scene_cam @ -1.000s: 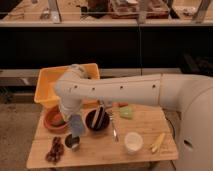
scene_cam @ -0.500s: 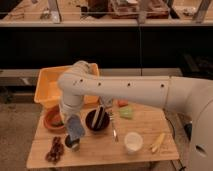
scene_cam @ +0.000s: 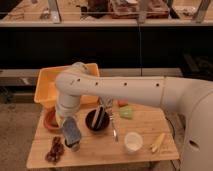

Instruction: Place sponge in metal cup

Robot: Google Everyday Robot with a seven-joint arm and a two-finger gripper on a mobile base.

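My gripper [scene_cam: 69, 124] hangs from the white arm over the left part of the wooden table [scene_cam: 100, 150]. It is shut on the sponge [scene_cam: 71, 130], a light blue-grey block held upright. The sponge's lower end is just above or at the rim of the small dark metal cup [scene_cam: 75, 146], which stands near the table's front left. The cup's inside is mostly hidden by the sponge.
A dark bowl with utensils [scene_cam: 97, 120] stands right of the gripper, with a spoon [scene_cam: 114, 128] beside it. An orange bowl [scene_cam: 50, 120] and a yellow bin [scene_cam: 46, 89] are at the back left. A dark red object [scene_cam: 54, 150], a white cup [scene_cam: 133, 141], a pale green piece [scene_cam: 126, 112] and a yellow item [scene_cam: 157, 142] are also on the table.
The gripper has moved a little sideways with the sponge, which is over the metal cup. Nothing else on the table has moved.
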